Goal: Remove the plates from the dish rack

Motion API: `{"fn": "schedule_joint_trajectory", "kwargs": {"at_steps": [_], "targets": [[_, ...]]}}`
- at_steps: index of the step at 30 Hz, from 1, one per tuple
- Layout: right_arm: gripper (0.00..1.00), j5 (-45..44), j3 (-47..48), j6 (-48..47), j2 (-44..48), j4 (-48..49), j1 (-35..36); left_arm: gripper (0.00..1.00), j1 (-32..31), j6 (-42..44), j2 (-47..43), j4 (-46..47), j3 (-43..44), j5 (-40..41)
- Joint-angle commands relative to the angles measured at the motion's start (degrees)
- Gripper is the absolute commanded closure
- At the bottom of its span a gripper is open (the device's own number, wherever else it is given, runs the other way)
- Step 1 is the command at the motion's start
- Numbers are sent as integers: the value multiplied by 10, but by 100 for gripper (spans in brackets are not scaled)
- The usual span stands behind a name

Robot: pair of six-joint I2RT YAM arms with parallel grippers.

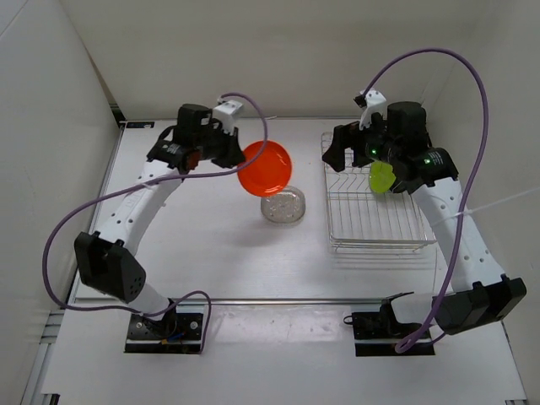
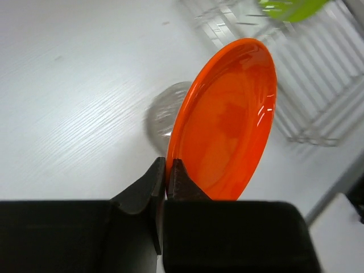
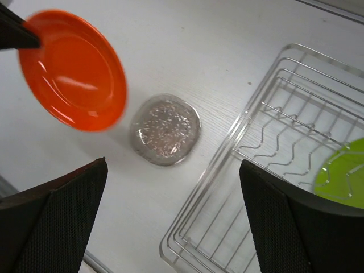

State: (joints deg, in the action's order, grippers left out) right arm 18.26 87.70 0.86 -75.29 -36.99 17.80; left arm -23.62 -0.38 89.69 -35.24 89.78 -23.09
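My left gripper is shut on the rim of the orange plate, holding it on edge above the table. In the top view the orange plate hangs just above the clear plate, which lies flat on the table. The lime green plate leans in the dish rack. My right gripper stands wide open and empty over the rack's left rim; the lime green plate shows behind its right finger.
White walls close in the table at the back and on both sides. Purple cables loop over each arm. The rack sits on the right half of the table, close to the right arm.
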Motion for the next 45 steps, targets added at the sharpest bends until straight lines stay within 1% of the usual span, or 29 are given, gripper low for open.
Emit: {"fn": "schedule_joint_trajectory", "kwargs": {"at_steps": [1, 2, 3, 5, 6, 8, 10, 12, 14, 16, 17, 18, 21, 27, 34, 38, 44, 45], "targets": [[0, -87, -11, -19, 37, 25, 1, 89, 88, 31, -57, 11, -57, 54], [0, -106, -17, -26, 37, 25, 1, 89, 109, 39, -65, 11, -98, 43], [0, -128, -17, -32, 44, 25, 1, 89, 144, 39, -65, 18, -120, 33], [0, -144, -33, -41, 51, 25, 1, 89, 176, 52, -65, 28, -171, -3], [0, -151, -33, -41, 57, 25, 1, 89, 202, 52, -65, 34, -183, -29], [0, -162, -47, -47, 67, 25, 1, 89, 223, 67, -37, 40, -198, -61], [0, -169, -56, -53, 67, 25, 1, 89, 244, 67, -15, 40, -198, -103], [0, -169, -63, -53, 73, 25, 1, 89, 249, 67, 24, 40, -184, -140], [0, -176, -69, -60, 73, 25, 1, 89, 256, 62, 69, 40, -171, -157], [0, -176, -69, -66, 73, 19, 1, 89, 256, 56, 101, 33, -140, -166], [0, -176, -69, -72, 73, 19, 1, 89, 262, 56, 136, 26, -127, -182], [0, -176, -69, -72, 73, 11, 1, 89, 262, 56, 153, 20, -103, -182], [0, -176, -69, -79, 73, 4, 1, 89, 262, 50, 202, 6, -68, -191], [0, -187, -75, -90, 73, -2, 1, 89, 262, 50, 234, 18, -45, -191], [0, -181, -80, -90, 67, -2, 1, 89, 273, 50, 245, 18, -57, -196], [0, -169, -80, -90, 67, -2, 1, 89, 286, 57, 252, 31, -79, -191], [0, -175, -80, -90, 67, -2, 1, 89, 292, 52, 270, 47, -80, -191], [0, -175, -80, -90, 67, -2, 1, 88, 292, 52, 270, 54, -85, -191]]}}
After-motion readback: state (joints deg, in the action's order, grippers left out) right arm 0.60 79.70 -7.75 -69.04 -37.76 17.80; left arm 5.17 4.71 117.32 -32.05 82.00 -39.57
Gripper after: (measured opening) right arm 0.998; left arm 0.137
